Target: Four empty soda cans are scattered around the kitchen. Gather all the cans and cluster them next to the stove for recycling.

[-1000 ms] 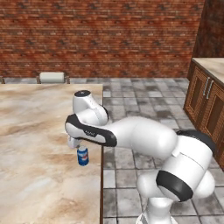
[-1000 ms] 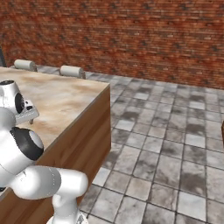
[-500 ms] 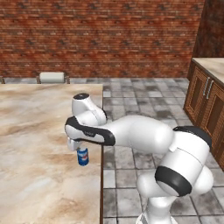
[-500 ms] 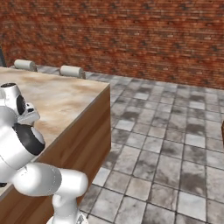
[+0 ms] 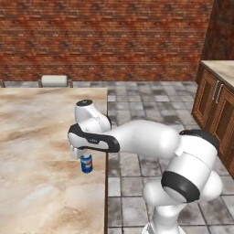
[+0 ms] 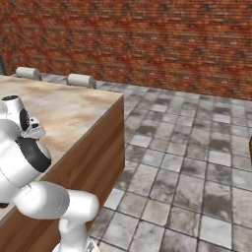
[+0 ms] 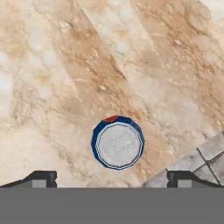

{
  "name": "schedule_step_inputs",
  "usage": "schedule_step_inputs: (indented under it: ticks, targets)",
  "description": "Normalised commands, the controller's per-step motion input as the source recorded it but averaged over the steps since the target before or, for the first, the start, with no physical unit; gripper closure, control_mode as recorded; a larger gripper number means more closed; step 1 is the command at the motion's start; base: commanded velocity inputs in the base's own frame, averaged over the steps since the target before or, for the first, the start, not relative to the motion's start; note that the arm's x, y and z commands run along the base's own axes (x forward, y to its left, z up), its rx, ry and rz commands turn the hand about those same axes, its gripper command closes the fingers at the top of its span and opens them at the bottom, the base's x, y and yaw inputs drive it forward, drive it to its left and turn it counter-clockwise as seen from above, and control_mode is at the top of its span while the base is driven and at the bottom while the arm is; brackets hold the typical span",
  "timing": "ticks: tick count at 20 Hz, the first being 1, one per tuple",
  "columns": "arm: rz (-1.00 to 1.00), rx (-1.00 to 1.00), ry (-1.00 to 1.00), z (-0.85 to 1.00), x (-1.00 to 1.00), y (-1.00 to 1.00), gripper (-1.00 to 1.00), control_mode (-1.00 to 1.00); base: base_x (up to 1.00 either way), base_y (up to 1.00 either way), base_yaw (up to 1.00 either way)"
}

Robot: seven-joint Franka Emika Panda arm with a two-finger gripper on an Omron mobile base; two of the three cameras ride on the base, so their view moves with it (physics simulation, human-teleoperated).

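While its fingers stand spread wide and empty, the gripper (image 7: 112, 177) hangs directly above an upright can (image 7: 117, 142) near the tabletop (image 5: 32, 137) edge, the can's long axis vertical and centred between the fingertips, calling for a straight descent.

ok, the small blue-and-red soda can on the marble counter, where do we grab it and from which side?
Grip the small blue-and-red soda can across its round side wall, coming straight down from above. It stands upright near the edge of the beige marble counter, silver top facing the hand, and the open two-finger gripper already hangs over it with a fingertip on either side. Probably just needs centring, then lowering.
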Motion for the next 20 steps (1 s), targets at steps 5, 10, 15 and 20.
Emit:
schedule_step_inputs:
  ticks: [5,10,15,20]
  targets:
    - [0.00,0.00,0.00,-0.10,0.07,0.00,-1.00,-1.00,0.00,0.00,0.00]
    - [0.00,0.00,0.01,-0.06,0.06,0.01,-1.00,-1.00,0.00,0.00,0.00]
    - [0.00,0.00,0.02,-0.05,0.02,0.06,-1.00,-1.00,0.00,0.00,0.00]
    - [0.00,0.00,0.02,-0.09,0.04,0.02,-1.00,-1.00,0.00,0.00,0.00]
